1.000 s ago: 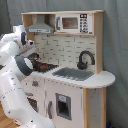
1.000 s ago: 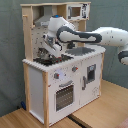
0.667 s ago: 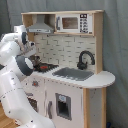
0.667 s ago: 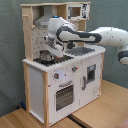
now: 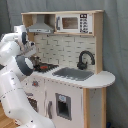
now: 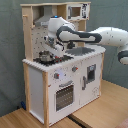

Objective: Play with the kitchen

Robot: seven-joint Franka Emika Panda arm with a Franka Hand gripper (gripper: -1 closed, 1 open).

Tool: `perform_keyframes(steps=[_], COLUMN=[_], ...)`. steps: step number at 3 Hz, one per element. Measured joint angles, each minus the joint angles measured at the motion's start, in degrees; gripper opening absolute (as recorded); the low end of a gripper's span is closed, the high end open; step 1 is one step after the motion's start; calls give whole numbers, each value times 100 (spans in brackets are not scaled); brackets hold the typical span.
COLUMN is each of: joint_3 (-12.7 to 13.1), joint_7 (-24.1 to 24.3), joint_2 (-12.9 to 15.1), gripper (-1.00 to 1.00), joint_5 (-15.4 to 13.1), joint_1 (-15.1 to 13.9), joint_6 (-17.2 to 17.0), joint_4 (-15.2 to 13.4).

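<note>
Clearly the kitchen (image 6: 60,75) stands on a wooden table top, filling the middle of both exterior views, its hob (image 5: 45,66) at the first exterior view's left of the sink (image 5: 74,73) and faucet (image 5: 85,59). A small dark pot (image 6: 46,57) sits on the hob, probably the item being played with, under the hood (image 6: 50,19). The arm (image 6: 95,36) reaches in level from the second exterior view's right, wrist bent down so the tool (image 6: 48,48) hangs just above the pot. Whether the tool is spread or pressed together, I cannot tell.
</note>
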Motion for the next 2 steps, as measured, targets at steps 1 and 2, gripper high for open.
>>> perform_keyframes(steps=[1, 2], joint_3=[-199, -197], joint_7=[-102, -97], joint_2=[17, 7], gripper=[100, 100], joint_5=[-147, -476], joint_1=[-8, 114], joint_6=[-166, -301], joint_4=[531, 974])
